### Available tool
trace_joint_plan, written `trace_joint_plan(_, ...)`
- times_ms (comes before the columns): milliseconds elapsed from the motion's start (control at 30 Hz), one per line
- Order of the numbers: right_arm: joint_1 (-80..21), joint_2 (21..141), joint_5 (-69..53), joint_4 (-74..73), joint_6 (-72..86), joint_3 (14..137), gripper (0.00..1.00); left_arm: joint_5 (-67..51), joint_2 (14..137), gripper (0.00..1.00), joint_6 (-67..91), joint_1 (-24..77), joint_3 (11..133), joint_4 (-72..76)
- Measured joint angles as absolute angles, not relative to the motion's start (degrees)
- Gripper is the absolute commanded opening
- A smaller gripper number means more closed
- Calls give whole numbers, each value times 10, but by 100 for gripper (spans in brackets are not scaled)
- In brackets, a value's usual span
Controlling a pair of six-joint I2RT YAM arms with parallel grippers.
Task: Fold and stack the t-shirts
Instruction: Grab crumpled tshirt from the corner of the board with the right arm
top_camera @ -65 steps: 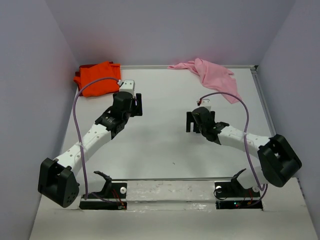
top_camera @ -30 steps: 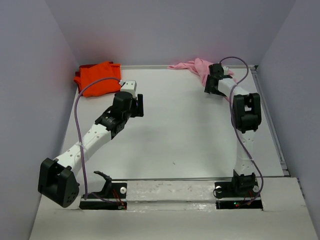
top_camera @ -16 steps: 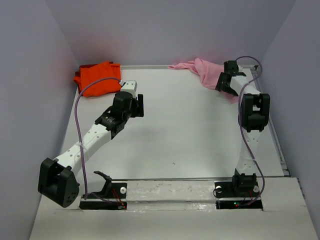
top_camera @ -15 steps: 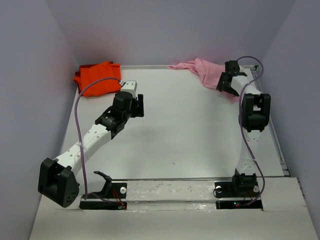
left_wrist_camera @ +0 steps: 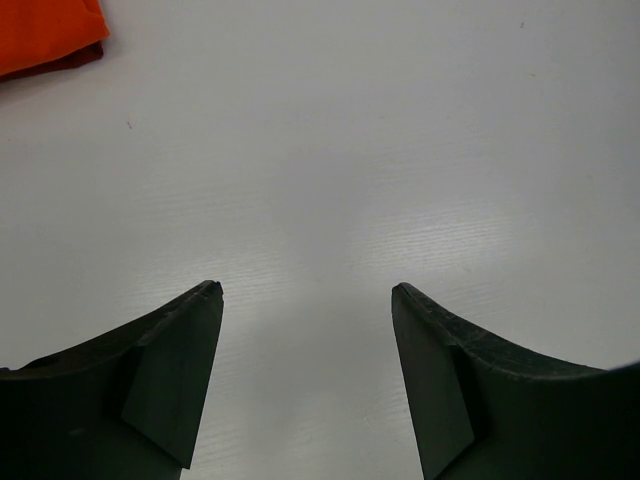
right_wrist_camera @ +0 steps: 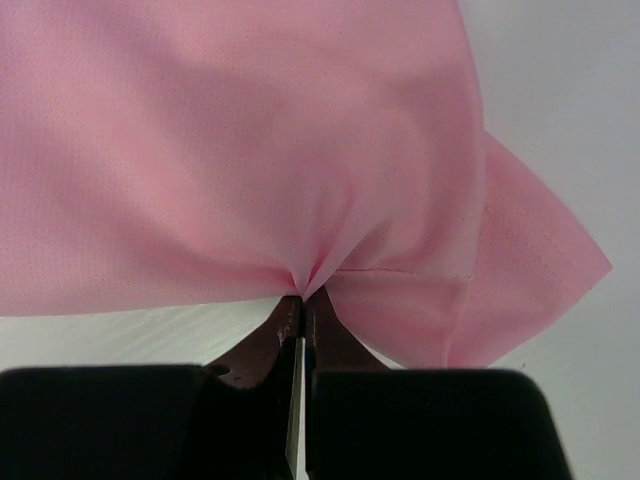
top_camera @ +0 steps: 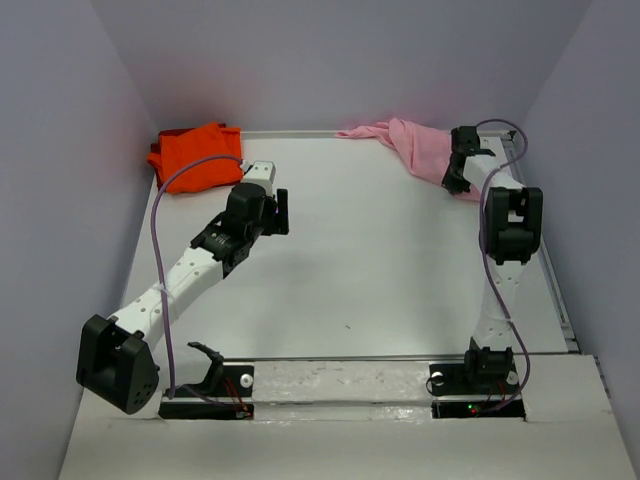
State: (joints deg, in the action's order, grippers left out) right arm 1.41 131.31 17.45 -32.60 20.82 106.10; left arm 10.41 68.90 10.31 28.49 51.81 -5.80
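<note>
Pink t-shirt [right_wrist_camera: 250, 150] pinched between right claw [right_wrist_camera: 302, 300] tips.

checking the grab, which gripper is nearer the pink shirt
Right. The right gripper is shut on the pink shirt, pinching its edge; the left gripper is open, far off to its left.

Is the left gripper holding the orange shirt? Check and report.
No, the left gripper stands open and empty, with the orange shirt lying apart in its wrist view's top left corner.

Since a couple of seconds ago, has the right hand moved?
Yes. The right hand went from mid-table to the far right corner, now shut on the pink t-shirt beside the table's right rail.
</note>
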Motion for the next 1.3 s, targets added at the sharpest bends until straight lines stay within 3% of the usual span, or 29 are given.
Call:
trace_joint_plan(367,-13,1141,85,-253,238,818,0,107,689,78,103,285,518,-58)
trace_joint_plan(533,-148,1009,69,-207,256,681,0,110,689,78,103,284,518,-58)
trace_joint_plan(700,-296,957,44,-174,285,583,0,110,689,78,103,280,518,-58)
trace_joint_plan(933,-347,949,42,-162,320,529,0,112,689,78,103,280,518,-58)
trace_joint_plan(967,-354,949,41,-161,322,529,4,112,689,78,103,280,518,-58)
trace_joint_plan(1033,-368,950,39,-161,325,529,28,112,689,78,103,280,518,-58)
trace_joint_plan(1167,-380,951,31,-176,324,547,48,115,689,78,103,280,518,-58)
trace_joint_plan(1300,-385,932,38,-198,315,568,53,118,689,78,102,279,518,-58)
